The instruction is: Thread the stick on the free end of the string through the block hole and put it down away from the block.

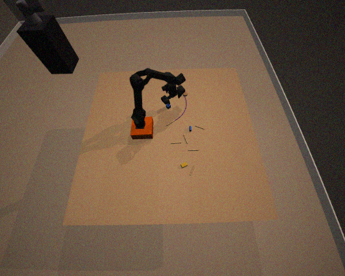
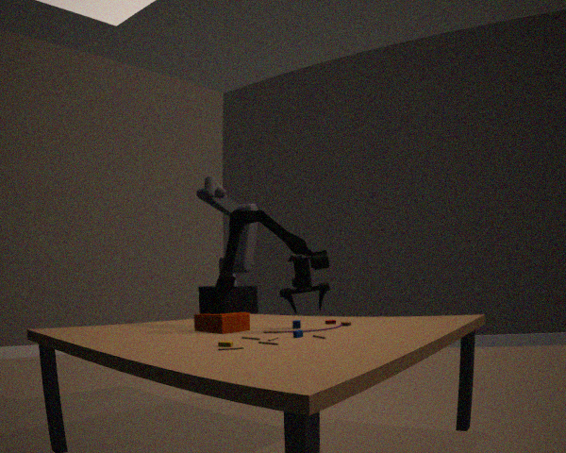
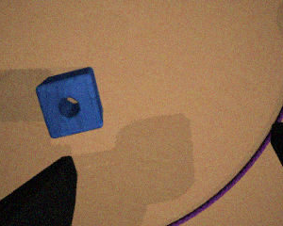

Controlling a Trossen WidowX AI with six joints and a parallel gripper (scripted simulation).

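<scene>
The blue block (image 1: 168,106) (image 2: 296,324) (image 3: 72,105) stands on the table, and its round hole shows in the face turned to the wrist camera. My gripper (image 1: 173,97) (image 2: 307,310) (image 3: 177,151) is open and empty, pointing down above the table beside the block. The purple string (image 1: 186,107) (image 2: 320,329) (image 3: 236,181) curves from the round button (image 1: 185,94) (image 2: 345,324) to the thin stick (image 1: 169,123) (image 2: 273,331) on its free end. The stick lies on the table outside the wrist view. The string passes beside the block, not through it.
Several loose sticks, one of them a thin stick (image 1: 199,127), lie nearer the front. A second blue piece (image 1: 190,128) (image 2: 298,333), a yellow piece (image 1: 184,164) (image 2: 224,343) and a red piece (image 2: 330,322) also lie on the table. The orange base (image 1: 145,135) (image 2: 222,323) carries the arm.
</scene>
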